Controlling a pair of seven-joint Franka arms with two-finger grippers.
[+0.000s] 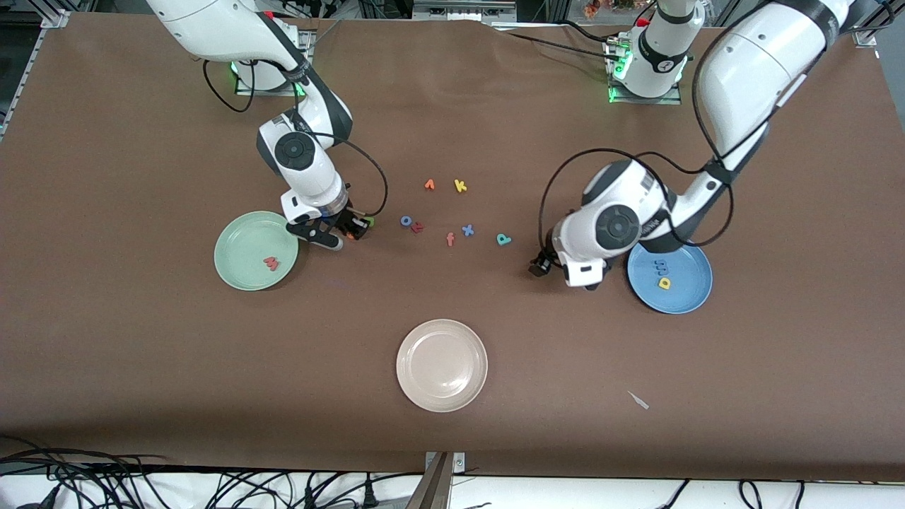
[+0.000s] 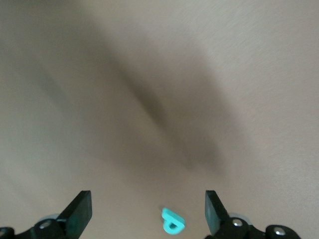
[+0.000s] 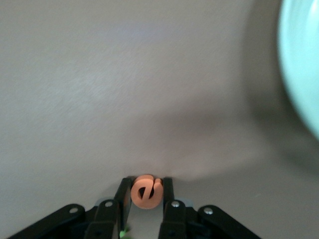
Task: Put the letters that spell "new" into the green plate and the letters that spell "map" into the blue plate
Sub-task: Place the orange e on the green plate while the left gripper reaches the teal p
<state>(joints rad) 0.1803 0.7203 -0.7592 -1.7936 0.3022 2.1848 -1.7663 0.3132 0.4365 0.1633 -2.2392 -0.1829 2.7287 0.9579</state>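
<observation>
My right gripper (image 1: 349,234) is low over the table beside the green plate (image 1: 240,240), shut on the orange e (image 3: 145,193). A salmon-red w (image 1: 271,264) lies in that plate, whose rim (image 3: 305,69) shows in the right wrist view. A small green n (image 1: 369,221) lies right by the right gripper. My left gripper (image 1: 540,268) hangs open beside the blue plate (image 1: 689,293), which holds the blue m (image 1: 661,266) and yellow a (image 1: 664,283). The teal p (image 1: 503,239) lies on the table; in the left wrist view the p (image 2: 172,221) sits between the spread fingertips (image 2: 79,211).
Loose letters lie mid-table: an orange v shape (image 1: 429,184), yellow k (image 1: 460,186), blue o (image 1: 406,220), a small red piece (image 1: 418,227), salmon f (image 1: 450,240), blue x (image 1: 467,230). A cream-white plate (image 1: 442,365) sits nearer the front camera.
</observation>
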